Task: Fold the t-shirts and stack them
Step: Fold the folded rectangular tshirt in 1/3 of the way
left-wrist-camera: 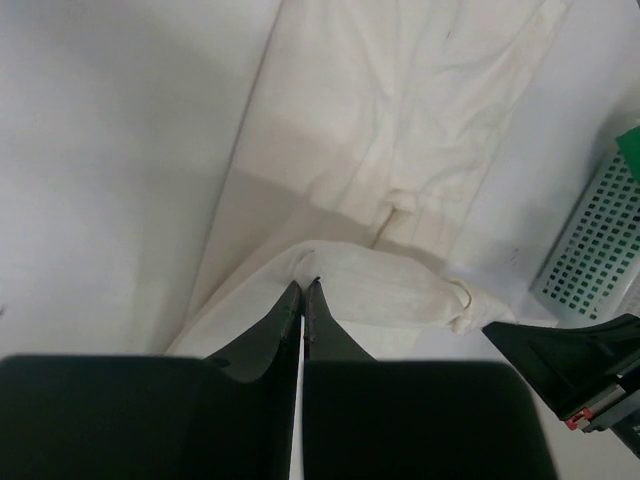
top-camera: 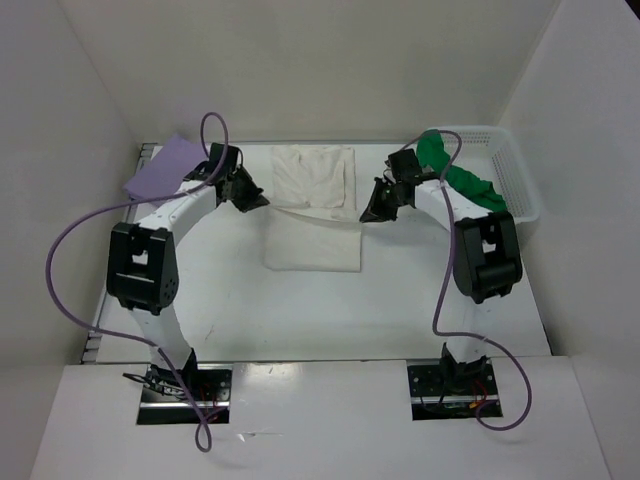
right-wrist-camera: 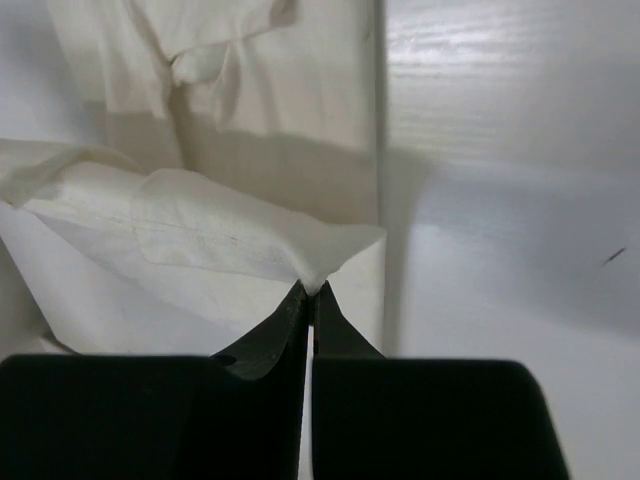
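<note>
- White cloth, centre of the overhead view: the white t-shirt (top-camera: 312, 240) lies on the table (top-camera: 330, 310), about midway between the side walls; a raised fold runs across it at the level of the two grippers.
- Left gripper (top-camera: 255, 200): I see it at the left edge of the white t-shirt; in its own wrist view (left-wrist-camera: 308, 290) the black fingers are pressed together with almost no gap; a lifted hem of the white t-shirt (left-wrist-camera: 400, 110) meets their tips, which I read as a pinch on the cloth.
- Right gripper (top-camera: 368, 213): it sits at the right edge of the same shirt; in its wrist view (right-wrist-camera: 312, 290) the fingers close to a thin slit on a corner of the upper layer of the white t-shirt (right-wrist-camera: 200, 240); that layer stands off the layer below and throws a shadow on it.
- Lavender t-shirt (top-camera: 160, 168): it lies flat at the far left corner of the table, partly behind the left arm; it is well apart from the white one.
- Green t-shirt (top-camera: 460, 178): it is bunched at the far right, partly inside the mesh basket (top-camera: 520, 175) and partly draped over the basket's near-left rim; I cannot tell whether the hanging part touches the table.
- Mesh basket in the left wrist view (left-wrist-camera: 590, 250): it appears beyond the white t-shirt; the dark body of the right gripper fills the lower right corner.
</note>
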Controlling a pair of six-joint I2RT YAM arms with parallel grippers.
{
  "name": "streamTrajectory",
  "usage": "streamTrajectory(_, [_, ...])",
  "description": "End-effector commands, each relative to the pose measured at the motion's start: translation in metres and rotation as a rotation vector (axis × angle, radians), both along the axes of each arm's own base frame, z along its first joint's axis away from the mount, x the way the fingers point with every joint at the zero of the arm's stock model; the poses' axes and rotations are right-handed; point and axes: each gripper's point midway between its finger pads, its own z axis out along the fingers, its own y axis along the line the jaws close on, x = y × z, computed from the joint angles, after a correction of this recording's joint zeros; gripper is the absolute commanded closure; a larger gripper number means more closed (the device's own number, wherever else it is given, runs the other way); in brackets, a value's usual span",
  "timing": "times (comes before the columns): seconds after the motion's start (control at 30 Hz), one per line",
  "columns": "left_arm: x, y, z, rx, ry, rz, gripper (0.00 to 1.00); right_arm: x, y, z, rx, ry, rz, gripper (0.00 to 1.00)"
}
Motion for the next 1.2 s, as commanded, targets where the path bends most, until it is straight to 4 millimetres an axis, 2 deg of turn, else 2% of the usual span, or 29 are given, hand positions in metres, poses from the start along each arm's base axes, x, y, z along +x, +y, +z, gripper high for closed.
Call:
streamTrajectory(0.0, [0.027,0.004,-0.017,0.045,-0.025,-0.005,1.0,0.037,-0.009,0.005,-0.036,-0.088,-0.002,1.0])
streamTrajectory(0.03, [0.035,0.003,-0.014,0.042,-0.041,-0.005,1.0,0.046,-0.007,-0.002,-0.037,-0.082,-0.001,1.0])
streamTrajectory(0.07, [0.038,0.003,-0.023,0.045,-0.025,-0.005,1.0,0.051,-0.01,-0.004,-0.043,-0.085,-0.002,1.0])
streamTrajectory(0.13, [0.05,0.001,-0.019,0.047,-0.052,-0.012,1.0,0.062,-0.01,-0.009,-0.051,-0.093,-0.009,1.0])
streamTrajectory(0.23, [0.06,0.002,-0.036,0.065,-0.03,-0.001,1.0,0.073,-0.013,-0.018,-0.054,-0.085,-0.02,1.0])
streamTrajectory(0.27, [0.061,0.007,-0.048,0.069,-0.007,0.007,0.99,0.076,-0.013,-0.021,-0.055,-0.081,-0.02,1.0])
streamTrajectory(0.3, [0.065,0.006,-0.048,0.067,-0.016,0.008,0.96,0.078,-0.01,-0.021,-0.045,-0.078,-0.013,0.98])
streamTrajectory(0.33, [0.066,0.011,-0.053,0.062,-0.004,0.014,0.92,0.077,-0.01,-0.031,-0.049,-0.057,-0.012,0.96])
streamTrajectory(0.37, [0.07,0.007,-0.049,0.043,-0.027,0.002,0.76,0.08,-0.009,-0.027,-0.042,-0.062,-0.022,0.93])
streamTrajectory(0.4, [0.074,0.012,-0.041,0.032,-0.048,0.022,0.69,0.081,-0.011,-0.028,-0.049,-0.063,-0.027,0.82])
streamTrajectory(0.43, [0.078,0.015,-0.022,0.018,-0.103,0.026,0.61,0.082,-0.012,-0.021,-0.054,-0.08,-0.034,0.76])
streamTrajectory(0.5, [0.079,0.017,0.001,0.02,-0.165,0.038,0.49,0.088,-0.011,-0.001,-0.045,-0.125,-0.035,0.66])
streamTrajectory(0.53, [0.08,0.019,0.024,0.033,-0.218,0.032,0.48,0.088,-0.014,0.014,-0.052,-0.149,-0.045,0.64])
streamTrajectory(0.6, [0.077,0.021,0.036,0.049,-0.238,0.014,0.47,0.089,-0.017,0.036,-0.056,-0.197,-0.058,0.59])
streamTrajectory(0.63, [0.072,0.02,0.045,0.047,-0.255,0.0,0.47,0.086,-0.019,0.053,-0.055,-0.23,-0.065,0.57])
streamTrajectory(0.67, [0.064,0.018,0.042,0.038,-0.242,-0.012,0.47,0.083,-0.019,0.056,-0.055,-0.233,-0.066,0.56])
streamTrajectory(0.7, [0.055,0.007,0.05,0.005,-0.258,-0.041,0.49,0.083,-0.021,0.063,-0.059,-0.251,-0.073,0.55])
streamTrajectory(0.73, [0.034,0.0,0.024,-0.006,-0.197,-0.059,0.51,0.076,-0.015,0.066,-0.056,-0.257,-0.059,0.55])
streamTrajectory(0.77, [0.021,-0.01,0.024,-0.039,-0.192,-0.075,0.52,0.068,-0.001,0.061,-0.046,-0.244,-0.024,0.55])
streamTrajectory(0.8, [0.008,-0.029,0.017,-0.051,-0.187,-0.107,0.54,0.064,0.009,0.061,-0.029,-0.247,0.002,0.69])
streamTrajectory(0.87, [-0.023,-0.047,-0.01,-0.076,-0.115,-0.141,0.56,0.051,0.039,0.048,-0.001,-0.211,0.081,0.86])
streamTrajectory(0.93, [-0.045,-0.074,-0.023,-0.089,-0.085,-0.208,0.56,0.039,0.055,0.029,0.009,-0.164,0.126,1.0])
streamTrajectory(0.97, [-0.052,-0.08,-0.028,-0.087,-0.073,-0.224,0.56,0.033,0.062,0.025,0.023,-0.148,0.136,1.0])
streamTrajectory(1.0, [-0.062,-0.082,-0.038,-0.081,-0.045,-0.236,0.56,0.033,0.062,0.02,0.029,-0.15,0.129,1.0])
streamTrajectory(1.03, [-0.069,-0.084,-0.045,-0.082,-0.021,-0.238,0.56,0.019,0.06,0.008,0.034,-0.105,0.129,1.0])
streamTrajectory(1.07, [-0.079,-0.081,-0.047,-0.077,0.001,-0.237,0.56,0.014,0.06,0.009,0.047,-0.101,0.129,1.0])
streamTrajectory(1.1, [-0.086,-0.078,-0.049,-0.073,0.015,-0.237,0.56,-0.004,0.054,-0.007,0.041,-0.054,0.117,1.0])
streamTrajectory(1.13, [-0.096,-0.066,-0.06,-0.035,0.039,-0.198,0.53,-0.009,0.053,-0.006,0.051,-0.068,0.11,0.97])
streamTrajectory(1.17, [-0.099,-0.057,-0.046,-0.037,0.0,-0.169,0.5,-0.013,0.045,0.006,0.038,-0.106,0.082,0.95])
